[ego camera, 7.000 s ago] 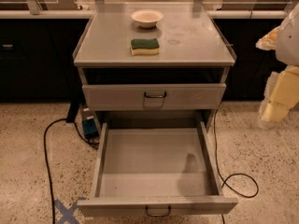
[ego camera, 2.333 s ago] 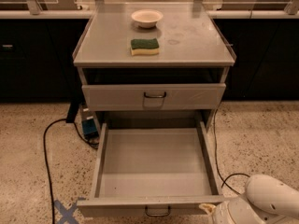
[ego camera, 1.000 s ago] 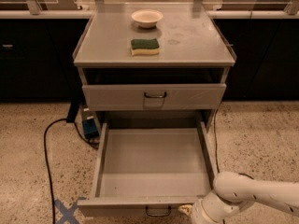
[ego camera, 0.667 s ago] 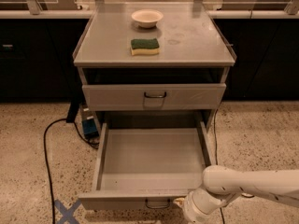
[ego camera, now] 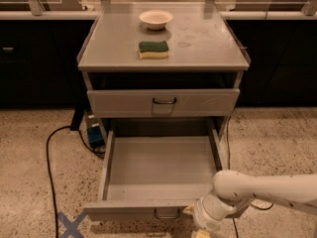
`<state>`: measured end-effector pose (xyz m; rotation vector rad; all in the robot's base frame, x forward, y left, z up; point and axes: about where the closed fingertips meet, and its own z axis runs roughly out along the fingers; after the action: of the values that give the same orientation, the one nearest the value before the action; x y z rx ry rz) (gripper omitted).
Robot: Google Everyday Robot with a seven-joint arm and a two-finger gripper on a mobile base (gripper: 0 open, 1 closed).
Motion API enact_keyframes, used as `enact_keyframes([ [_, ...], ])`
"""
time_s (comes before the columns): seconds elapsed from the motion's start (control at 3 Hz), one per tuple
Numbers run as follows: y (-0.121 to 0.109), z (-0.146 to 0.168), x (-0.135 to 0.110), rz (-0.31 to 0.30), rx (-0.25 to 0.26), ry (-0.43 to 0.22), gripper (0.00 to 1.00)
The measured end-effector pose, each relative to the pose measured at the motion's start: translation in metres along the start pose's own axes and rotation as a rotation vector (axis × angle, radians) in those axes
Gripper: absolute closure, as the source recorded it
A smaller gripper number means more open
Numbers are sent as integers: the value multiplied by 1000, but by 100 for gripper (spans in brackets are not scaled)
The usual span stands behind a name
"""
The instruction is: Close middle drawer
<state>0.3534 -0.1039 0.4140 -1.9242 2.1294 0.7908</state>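
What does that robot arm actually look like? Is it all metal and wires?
No bare metal or wires show. The arm is a smooth, off-white tube ending in a rounded wrist. The gripper, pale cream-yellow, sits by the front of the middle drawer, right of its handle.

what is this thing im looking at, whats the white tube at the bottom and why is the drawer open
This is one picture from one camera, looking down at a grey cabinet from the front; where the camera sits is not known. The white tube is a robot arm coming in from the right. Its gripper, the grasping tool at its tip, is at the front edge of the pulled-out middle drawer, just right of the handle. The job is to push that drawer shut. Its tray is empty. On the cabinet's top lie a bowl and a green sponge. Nothing shows in the gripper.
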Motion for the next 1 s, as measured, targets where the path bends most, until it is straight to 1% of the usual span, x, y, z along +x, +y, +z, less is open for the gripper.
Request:
enact_keyframes([
  [0.33, -32, -13, -15, -19, 35, 20, 0],
  [0.67, -32, -13, -15, -18, 33, 19, 0],
  [1.0, -48, -17, -7, 11, 18, -9, 0],
])
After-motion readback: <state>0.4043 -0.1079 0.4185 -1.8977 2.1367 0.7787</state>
